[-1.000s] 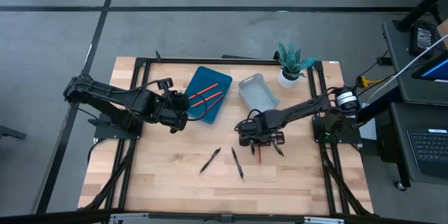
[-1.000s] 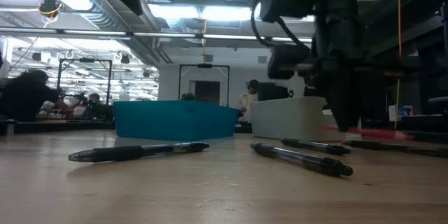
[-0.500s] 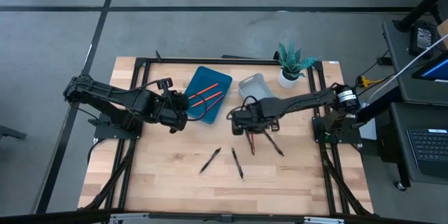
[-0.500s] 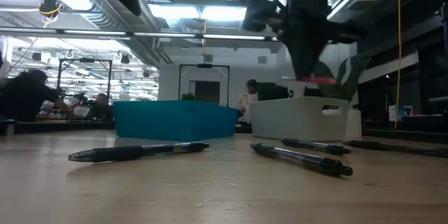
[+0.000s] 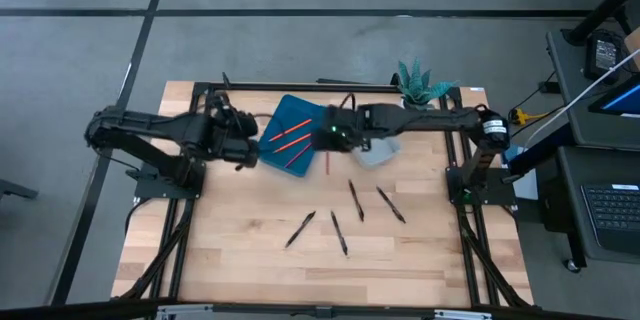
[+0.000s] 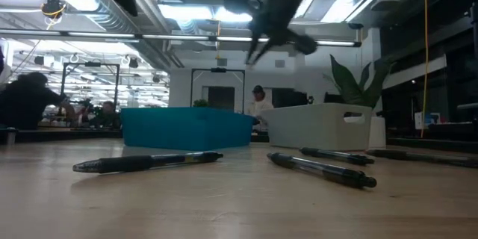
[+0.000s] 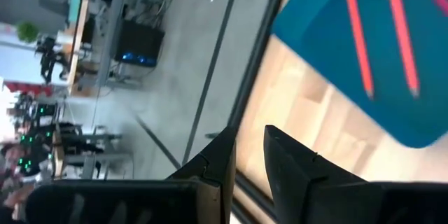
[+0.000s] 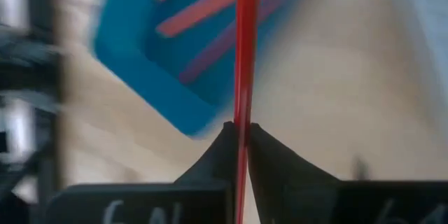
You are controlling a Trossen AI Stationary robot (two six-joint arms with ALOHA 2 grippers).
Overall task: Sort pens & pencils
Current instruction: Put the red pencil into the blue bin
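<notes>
My right gripper (image 5: 331, 140) hangs over the near right edge of the blue tray (image 5: 308, 110), shut on a red pencil (image 8: 244, 56). Three more red pencils (image 5: 290, 139) lie flat in the tray. Several black pens (image 5: 355, 200) (image 5: 300, 229) lie flat on the wooden table nearer its front. My left gripper (image 5: 248, 150) hovers at the tray's left side; in the left wrist view its fingers (image 7: 280, 155) stand slightly apart with nothing between them. My right gripper pinches the red pencil's shaft (image 8: 243, 115) between its two fingers, coming from above and slanting down. The pencil runs lengthwise on past the fingertips over the blue tray's corner (image 8: 189, 115). It is lifted clear of the table and the tray.
A white tray (image 5: 381, 152) stands right of the blue one, partly under my right arm. A potted plant (image 5: 420, 85) sits at the far right. Black frame rails (image 5: 300, 86) run along the table's far and side edges. People show in the room behind (image 6: 30, 101).
My right gripper has risen from the table near the pens and swung toward the far left, to the blue tray, carrying the red pencil up off the table. My left gripper has drawn back a little toward the far edge.
</notes>
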